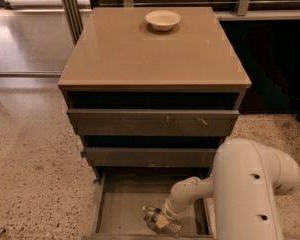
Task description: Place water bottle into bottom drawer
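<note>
The bottom drawer (pixel 115 210) is pulled open below the two shut upper drawers. The water bottle (pixel 152 217), clear with a label band, lies inside it near the front, right of the middle. My gripper (pixel 162 221) reaches down into the drawer from the right on a white arm and sits right at the bottle, over its right half. The arm's wrist hides the gripper's end and part of the bottle.
A cream shallow bowl (pixel 163 19) stands at the back of the cabinet top (pixel 150 54). The white arm's bulky body (pixel 250 189) fills the lower right. Speckled floor (pixel 35 174) lies to the left; a dark wall and rail stand behind at the right.
</note>
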Controlling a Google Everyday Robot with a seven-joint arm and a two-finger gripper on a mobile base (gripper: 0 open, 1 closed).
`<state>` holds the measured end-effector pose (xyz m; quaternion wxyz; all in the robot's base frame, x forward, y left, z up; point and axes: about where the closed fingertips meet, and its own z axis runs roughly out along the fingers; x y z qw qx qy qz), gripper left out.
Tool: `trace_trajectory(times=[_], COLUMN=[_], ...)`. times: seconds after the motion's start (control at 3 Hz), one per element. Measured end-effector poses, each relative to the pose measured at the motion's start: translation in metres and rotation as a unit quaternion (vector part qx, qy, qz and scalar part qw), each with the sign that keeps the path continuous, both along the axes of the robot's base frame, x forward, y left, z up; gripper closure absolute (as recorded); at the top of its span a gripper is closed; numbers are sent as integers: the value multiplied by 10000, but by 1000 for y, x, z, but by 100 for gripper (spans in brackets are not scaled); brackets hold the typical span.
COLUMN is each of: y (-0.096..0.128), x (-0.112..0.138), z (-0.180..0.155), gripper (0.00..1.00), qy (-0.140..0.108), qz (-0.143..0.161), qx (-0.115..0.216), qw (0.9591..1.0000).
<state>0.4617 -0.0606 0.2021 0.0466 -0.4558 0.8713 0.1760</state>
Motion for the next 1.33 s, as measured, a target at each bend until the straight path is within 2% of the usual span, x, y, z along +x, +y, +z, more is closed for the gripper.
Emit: trace_trajectory(times=[0.33, 0.67, 1.0, 1.33], y=[-4, 2, 2, 4], x=[0, 19, 14, 28], z=[-32, -32, -32, -33], gripper=[100, 100, 100, 100], qy=[-150, -315, -285, -472], qz=[19, -192, -168, -223], qx=[-354, -400, -376, -344], qw=[9993, 9985, 9987, 9980])
